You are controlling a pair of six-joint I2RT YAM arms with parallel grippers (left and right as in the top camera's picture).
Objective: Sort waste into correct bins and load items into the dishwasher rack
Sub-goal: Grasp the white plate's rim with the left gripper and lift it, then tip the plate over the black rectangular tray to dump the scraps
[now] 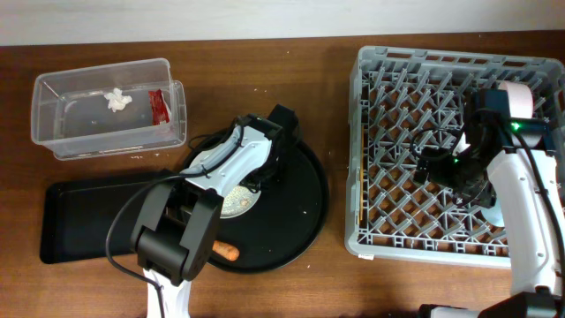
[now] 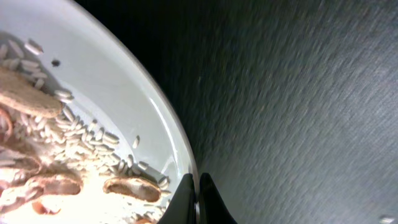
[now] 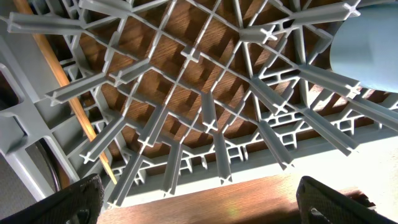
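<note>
Left wrist, glossy round plate [image 2: 115,87], grainy scraps [image 2: 74,134]

One clear tub [image 1: 88,124]; one flat black tray [image 1: 79,221]; one round black tray [image 1: 296,203]; one grey rack [image 1: 397,115]; one plate [image 2: 124,87]; one carrot [image 1: 227,252]; one white tissue [image 1: 116,100]; one red wrapper [image 1: 159,106]; one pink bowl [image 1: 523,95]; one blue cup [image 3: 367,50].

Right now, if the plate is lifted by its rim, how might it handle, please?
The plate looks rigid and glossy, so it may slip where the left end effector pinches its rim. Its food scraps lie loose, so tilting would probably spill them onto the round black tray.
</note>
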